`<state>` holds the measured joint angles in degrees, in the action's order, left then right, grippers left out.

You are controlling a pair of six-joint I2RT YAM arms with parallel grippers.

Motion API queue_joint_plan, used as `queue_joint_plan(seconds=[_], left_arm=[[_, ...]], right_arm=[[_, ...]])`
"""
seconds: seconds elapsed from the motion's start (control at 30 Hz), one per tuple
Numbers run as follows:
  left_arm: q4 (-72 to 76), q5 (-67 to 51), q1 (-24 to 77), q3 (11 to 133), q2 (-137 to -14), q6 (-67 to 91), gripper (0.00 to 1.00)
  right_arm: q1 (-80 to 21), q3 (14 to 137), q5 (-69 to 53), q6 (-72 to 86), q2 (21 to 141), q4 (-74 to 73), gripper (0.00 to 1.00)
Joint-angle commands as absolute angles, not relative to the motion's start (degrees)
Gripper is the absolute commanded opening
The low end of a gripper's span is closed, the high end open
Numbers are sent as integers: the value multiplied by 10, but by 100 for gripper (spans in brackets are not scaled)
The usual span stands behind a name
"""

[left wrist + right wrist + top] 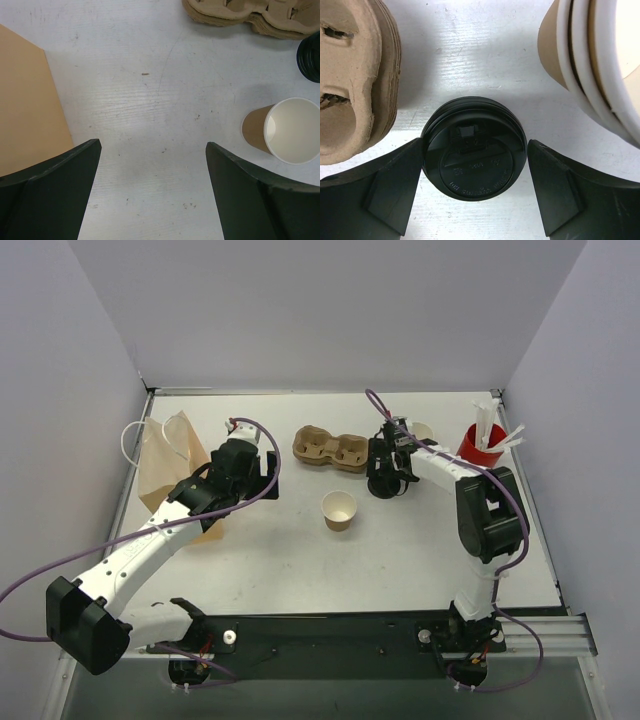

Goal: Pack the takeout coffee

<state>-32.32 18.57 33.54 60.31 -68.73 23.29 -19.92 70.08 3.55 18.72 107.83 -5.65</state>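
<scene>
The takeout coffee [339, 510] is a small tan paper cup standing upright and uncovered mid-table; the left wrist view shows it [292, 131] with its pale inside, off to the right. My left gripper [153, 145] hovers open over bare table between the brown paper bag [170, 465] and the cup, with nothing between its fingers. My right gripper [475, 145] is open and straddles a round black lid [474, 170]. Its left finger sits at the lid's edge and its right finger stands slightly off. In the top view the right gripper [388, 485] is right of the cardboard cup carrier [330, 451].
A stack of tan cups [590, 65] stands upright close on the right of the lid. A red cup [480, 445] holding white sticks stands at the back right. The carrier [350, 85] is close on the left of the right gripper. Walls enclose the table.
</scene>
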Motion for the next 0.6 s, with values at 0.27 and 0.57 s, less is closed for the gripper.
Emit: queue_joint_plan(seconds=[0.27, 0.57], left_arm=[[-295, 179, 331, 605, -689, 233, 97], [-295, 179, 331, 606, -688, 233, 98]], right_arm=[[-200, 713, 31, 185, 1090, -52, 77], [-207, 716, 45, 187, 1077, -67, 72]])
